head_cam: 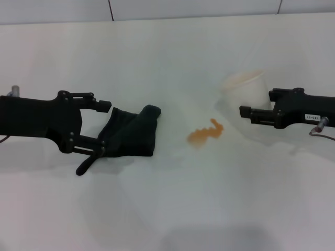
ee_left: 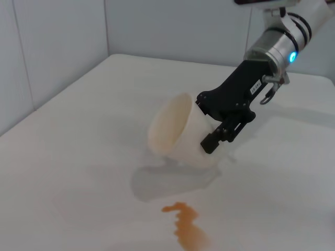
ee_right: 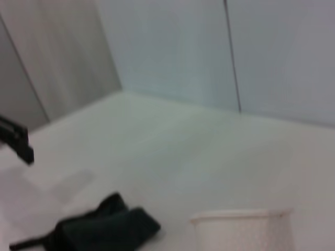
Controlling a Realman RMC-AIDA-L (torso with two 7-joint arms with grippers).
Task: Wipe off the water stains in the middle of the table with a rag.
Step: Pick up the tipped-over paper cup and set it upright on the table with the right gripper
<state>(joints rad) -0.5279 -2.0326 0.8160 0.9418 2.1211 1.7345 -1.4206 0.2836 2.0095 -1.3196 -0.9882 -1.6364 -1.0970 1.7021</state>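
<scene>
The black rag (head_cam: 132, 130) lies crumpled on the white table (head_cam: 167, 209), left of the middle, with a narrow tail pointing toward the front. My left gripper (head_cam: 102, 127) is open, its two fingers straddling the rag's left edge. The orange-brown water stains (head_cam: 205, 133) sit right of the rag; they also show in the left wrist view (ee_left: 186, 226). My right gripper (head_cam: 252, 114) is farther right, partly open on a tilted cream-white cup (head_cam: 245, 89). The right wrist view shows the rag (ee_right: 104, 228) and the cup's rim (ee_right: 238, 215).
A grey seamed wall (head_cam: 157, 8) runs along the table's far edge. The tilted cup (ee_left: 175, 133) hangs just above the table, behind the stains, and casts a shadow (ee_left: 167, 183) beneath it. The right arm (ee_left: 277, 47) reaches in from the far right.
</scene>
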